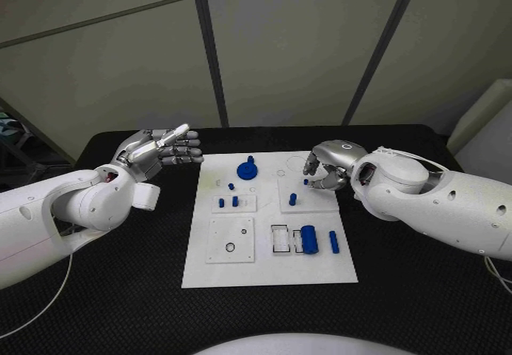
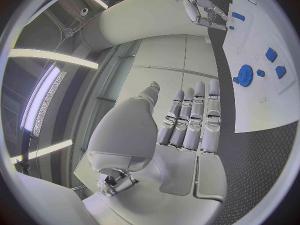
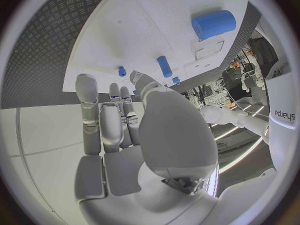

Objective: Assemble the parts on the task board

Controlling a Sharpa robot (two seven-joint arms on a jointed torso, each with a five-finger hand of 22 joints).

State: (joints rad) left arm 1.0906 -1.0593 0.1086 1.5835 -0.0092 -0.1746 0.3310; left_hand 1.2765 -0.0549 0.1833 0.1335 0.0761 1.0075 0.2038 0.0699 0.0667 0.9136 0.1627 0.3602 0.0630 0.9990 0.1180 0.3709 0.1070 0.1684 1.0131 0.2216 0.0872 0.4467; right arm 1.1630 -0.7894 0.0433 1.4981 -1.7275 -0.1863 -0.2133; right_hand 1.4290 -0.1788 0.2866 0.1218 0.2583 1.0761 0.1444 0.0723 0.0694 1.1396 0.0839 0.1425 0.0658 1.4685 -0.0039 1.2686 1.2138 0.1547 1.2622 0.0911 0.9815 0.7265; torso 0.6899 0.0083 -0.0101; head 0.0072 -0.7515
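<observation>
The white task board (image 1: 267, 262) lies mid-table. A blue gear (image 1: 248, 171) stands at its far side, also seen as the gear (image 2: 245, 75). Small blue pegs (image 1: 228, 200) stand left of centre and another peg (image 1: 292, 198) right of centre. A blue cylinder (image 1: 309, 239) and a blue bar (image 1: 334, 242) lie at the right. My right hand (image 1: 328, 168) hovers over the board's far right, fingers pointing down and apart, tips right beside a tiny blue peg (image 1: 306, 181) (image 3: 122, 71). My left hand (image 1: 166, 151) is raised left of the board, fingers spread, holding nothing.
The black table (image 1: 128, 296) surrounds the board on all sides. A square inset plate (image 1: 231, 239) with two small holes sits at the board's near left, and a small framed slot (image 1: 282, 239) lies beside the cylinder.
</observation>
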